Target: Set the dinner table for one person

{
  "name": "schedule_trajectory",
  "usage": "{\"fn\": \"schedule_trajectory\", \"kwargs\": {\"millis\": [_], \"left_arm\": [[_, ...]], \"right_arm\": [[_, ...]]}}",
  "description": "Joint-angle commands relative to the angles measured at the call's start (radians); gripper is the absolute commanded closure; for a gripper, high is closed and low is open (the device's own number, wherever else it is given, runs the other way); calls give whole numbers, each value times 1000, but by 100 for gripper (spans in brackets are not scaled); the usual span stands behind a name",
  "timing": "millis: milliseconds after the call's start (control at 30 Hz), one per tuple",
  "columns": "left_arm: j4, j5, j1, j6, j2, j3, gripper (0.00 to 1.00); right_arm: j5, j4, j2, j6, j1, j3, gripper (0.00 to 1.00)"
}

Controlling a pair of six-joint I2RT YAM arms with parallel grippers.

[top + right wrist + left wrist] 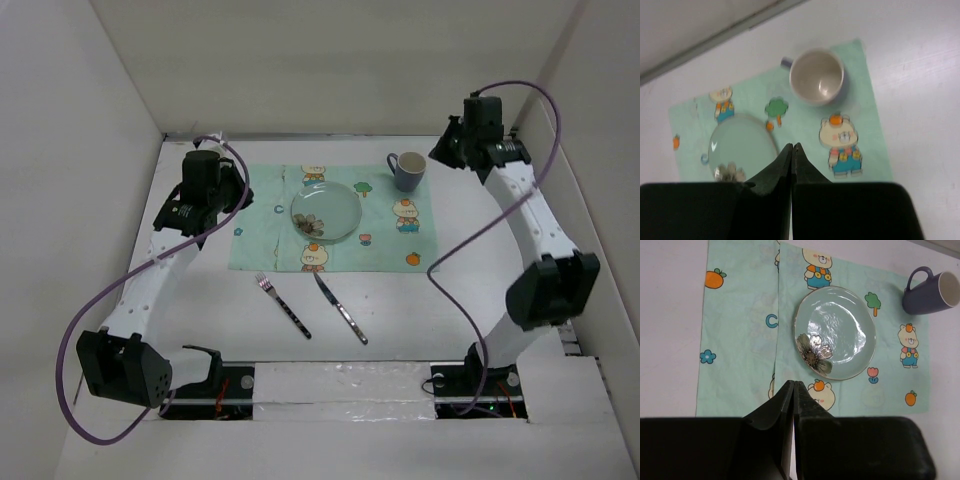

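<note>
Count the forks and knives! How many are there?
2. The fork lies on the bare table, just in front of the placemat; the knife lies just right of it. None seems hidden.

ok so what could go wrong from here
1. The fork and knife lie flat and close together on the table, outside the placemat; grabbing one could nudge the other.
2. The mug stands at the placemat's corner near the shut right gripper; a careless swing might tip it.
3. Pushing cutlery onto the placemat could drag it and shift the plate.
</note>
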Motion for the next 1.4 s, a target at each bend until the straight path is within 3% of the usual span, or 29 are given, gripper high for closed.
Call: {"fn": "schedule_trajectory", "kwargs": {"millis": [0,167,200,300,333,467,633,867,933,967,1033,1067,1267,1367], "left_arm": [[-23,5,-6,7,-40,25,100],[-76,-15,-6,-2,-100,-29,99],[-84,-15,-6,-13,-120,-40,96],[-95,2,-6,-34,-155,-98,85],[-95,9,-6,-56,-162,-131,82],[-75,62,-6,-106,-201,-207,78],[-79,62,-6,-117,-212,-221,74],[-83,34,-6,-131,-248,-233,72],[-84,31,-6,-137,-260,-239,72],[-84,29,-6,-137,-263,-241,72],[-87,28,-6,-139,-272,-244,72],[-90,19,-6,-139,-274,-241,72],[-101,-6,-6,-126,-280,-227,72],[-96,-9,-6,-120,-269,-213,72]], "right_arm": [[-129,162,-223,-54,116,-261,100],[-118,178,-432,-70,424,-670,99],[-107,184,-482,-50,464,-720,83],[-127,193,-526,-12,600,-870,50],[-125,195,-538,-6,633,-895,47],[-29,213,-480,30,784,-953,41],[28,219,-360,-1,864,-907,41],[183,178,-158,42,999,-841,45],[224,173,-118,70,1023,-837,60],[237,170,-106,76,1044,-832,78],[247,149,-86,83,1069,-820,89],[254,133,-86,83,1097,-802,100],[194,-22,-279,-4,1144,-627,100],[209,-31,-349,-25,1027,-523,100]]}}
